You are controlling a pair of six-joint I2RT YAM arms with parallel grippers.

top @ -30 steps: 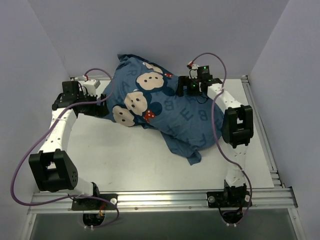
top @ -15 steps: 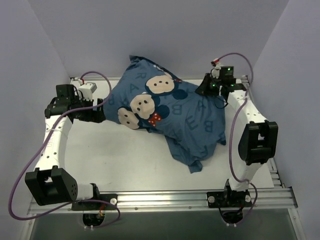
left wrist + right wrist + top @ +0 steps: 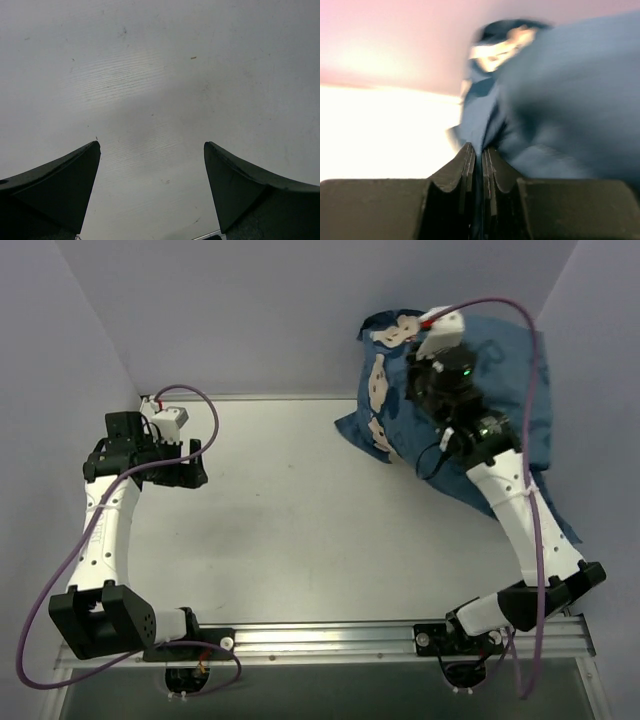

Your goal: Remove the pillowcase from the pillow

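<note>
The blue pillowcase [image 3: 505, 365], printed with mouse faces, hangs bunched and lifted at the back right, against the rear wall. Its lower part drapes down behind my right arm [image 3: 515, 505]. In the right wrist view my right gripper [image 3: 480, 150] is shut on a fold of the blue fabric [image 3: 560, 100]. The pillow is hidden, with no white cushion showing. My left gripper [image 3: 193, 462] hovers at the left side of the table, apart from the fabric. It is open over bare tabletop, as the left wrist view shows [image 3: 152, 145].
The white tabletop [image 3: 290, 530] lies between the two arms. Grey walls close in the back and both sides. A metal rail [image 3: 330, 640] runs along the near edge by the arm bases. Purple cables loop from both arms.
My right gripper has shut on the pillowcase and hauled the whole bundle up and to the back right, off the middle of the table. The left arm has drawn back slightly to the left.
</note>
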